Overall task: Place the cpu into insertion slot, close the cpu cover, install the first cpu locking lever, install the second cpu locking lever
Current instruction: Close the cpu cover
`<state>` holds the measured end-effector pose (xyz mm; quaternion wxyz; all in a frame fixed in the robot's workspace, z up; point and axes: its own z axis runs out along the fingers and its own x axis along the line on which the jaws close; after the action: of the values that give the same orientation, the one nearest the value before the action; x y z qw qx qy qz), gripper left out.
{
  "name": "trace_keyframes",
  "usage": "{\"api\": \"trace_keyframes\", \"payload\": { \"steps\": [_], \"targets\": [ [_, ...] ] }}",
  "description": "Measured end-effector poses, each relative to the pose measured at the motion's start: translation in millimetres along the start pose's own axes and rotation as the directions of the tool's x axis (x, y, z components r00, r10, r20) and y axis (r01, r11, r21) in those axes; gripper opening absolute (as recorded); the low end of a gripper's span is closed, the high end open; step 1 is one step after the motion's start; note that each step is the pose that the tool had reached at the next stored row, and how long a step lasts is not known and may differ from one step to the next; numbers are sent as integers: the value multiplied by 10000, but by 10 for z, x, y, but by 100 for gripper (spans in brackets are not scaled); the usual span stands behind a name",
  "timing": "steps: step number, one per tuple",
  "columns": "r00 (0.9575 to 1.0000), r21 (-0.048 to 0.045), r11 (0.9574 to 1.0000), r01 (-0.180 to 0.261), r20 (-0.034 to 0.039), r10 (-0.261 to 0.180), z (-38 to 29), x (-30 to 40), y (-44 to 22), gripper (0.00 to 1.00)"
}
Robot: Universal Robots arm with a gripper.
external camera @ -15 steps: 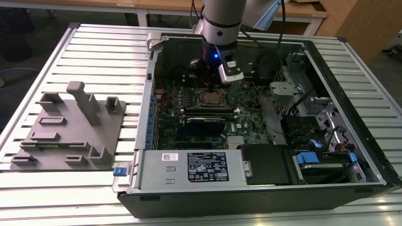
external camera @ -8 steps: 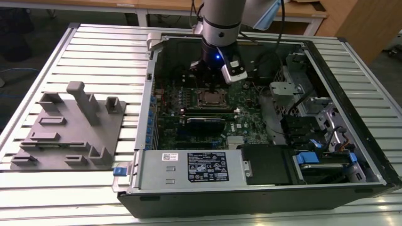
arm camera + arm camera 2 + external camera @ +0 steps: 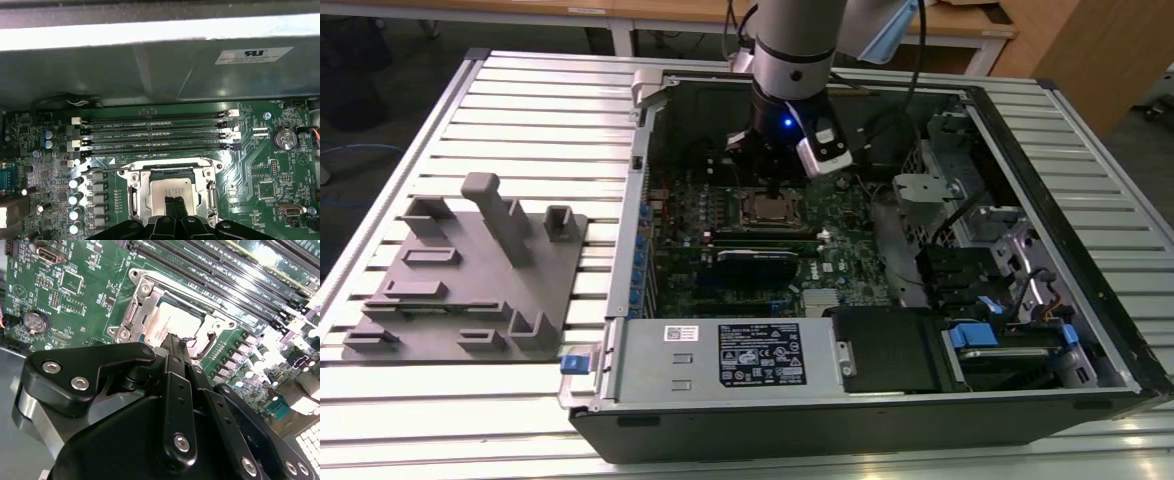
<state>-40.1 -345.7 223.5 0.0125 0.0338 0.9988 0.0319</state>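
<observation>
The cpu (image 3: pixel 167 190) sits in the insertion slot (image 3: pixel 170 174).

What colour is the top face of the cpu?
Pale silvery-grey metal. The cpu shows best in the first wrist view.

Green board, black case, pale ribbed tabletop (image 3: pixel 520 120).
From here the motherboard (image 3: pixel 250 165) is deep green, laced with fine pale lines. The cpu (image 3: pixel 167 189) is silvery-grey, its cover (image 3: pixel 135 195) a brighter silver. The tool (image 3: pixel 171 341) is glossy black with silver screws. The case (image 3: pixel 854 430) is black with blue tabs (image 3: pixel 574 362), the block (image 3: pixel 467 290) plain matte grey.
</observation>
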Motion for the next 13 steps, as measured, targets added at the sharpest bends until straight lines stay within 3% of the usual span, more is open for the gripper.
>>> {"api": "trace_keyframes", "payload": {
  "steps": [4,13],
  "targets": [
    [10000,63,10000,3,3,-3,6,-1,-1,10],
    [10000,82,10000,-11,6,11,23,-24,1,10]
  ]
}}
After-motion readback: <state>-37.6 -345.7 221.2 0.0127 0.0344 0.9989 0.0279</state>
